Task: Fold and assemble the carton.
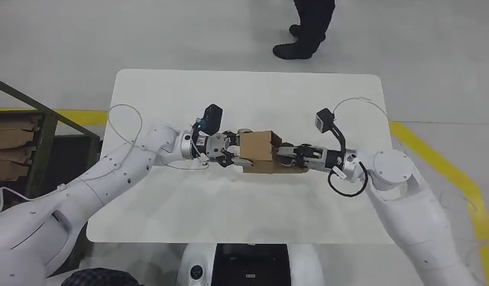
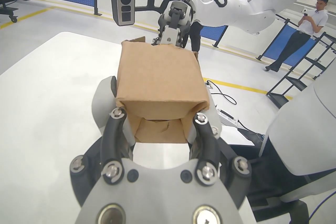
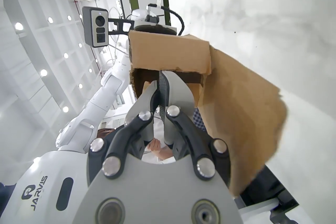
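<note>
A brown carton [image 1: 258,144] hangs just above the middle of the white table [image 1: 153,209], held by my left arm. My left gripper [image 1: 235,152] is shut on the carton [image 2: 157,72], one finger [image 2: 105,93] against each side wall of its open near end. At the opposite end my right gripper [image 3: 159,78] is shut on nothing, its fingertips in the carton's opening. From the left wrist view the right gripper [image 2: 170,41] sits at the far rim. A large loose flap [image 3: 241,109] hangs open beside the right gripper.
A rack with flat cardboard sheets [image 1: 23,141] stands off the table's left side. A person's legs [image 1: 309,18] stand beyond the far edge. Thin cables [image 1: 126,121] loop from both arms over the table. Yellow floor tape [image 1: 428,156] runs to the right.
</note>
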Action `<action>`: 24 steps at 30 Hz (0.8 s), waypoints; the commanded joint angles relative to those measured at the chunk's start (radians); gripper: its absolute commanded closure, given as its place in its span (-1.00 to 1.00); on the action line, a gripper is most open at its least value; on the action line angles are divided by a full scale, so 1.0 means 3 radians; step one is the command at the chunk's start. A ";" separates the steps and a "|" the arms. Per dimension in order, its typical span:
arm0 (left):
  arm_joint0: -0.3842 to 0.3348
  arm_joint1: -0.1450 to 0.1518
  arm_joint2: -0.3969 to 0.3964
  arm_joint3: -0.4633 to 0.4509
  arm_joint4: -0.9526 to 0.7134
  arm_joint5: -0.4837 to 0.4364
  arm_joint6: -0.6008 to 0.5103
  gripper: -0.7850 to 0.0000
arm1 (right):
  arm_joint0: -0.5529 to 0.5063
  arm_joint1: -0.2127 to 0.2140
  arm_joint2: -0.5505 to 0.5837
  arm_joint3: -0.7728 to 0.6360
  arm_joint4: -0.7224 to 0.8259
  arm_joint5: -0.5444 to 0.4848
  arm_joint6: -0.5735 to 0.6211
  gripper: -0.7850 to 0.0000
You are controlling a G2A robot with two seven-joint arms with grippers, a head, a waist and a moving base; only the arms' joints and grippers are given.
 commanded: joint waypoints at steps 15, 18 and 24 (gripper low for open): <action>-0.0009 -0.0003 0.0012 -0.0012 0.0010 0.0000 0.0007 -0.21 | 0.0139 -0.0016 -0.0118 0.0114 -0.0019 0.0028 -0.0040 1.00; -0.0018 -0.0004 0.0019 -0.0016 0.0004 0.0000 0.0003 -0.20 | 0.0182 -0.0025 -0.0173 0.0127 -0.0021 0.0020 -0.0021 1.00; -0.0026 -0.0010 0.0028 -0.0002 -0.0004 0.0000 0.0012 -0.22 | 0.0217 -0.0034 -0.0240 0.0132 -0.0024 0.0012 0.0006 1.00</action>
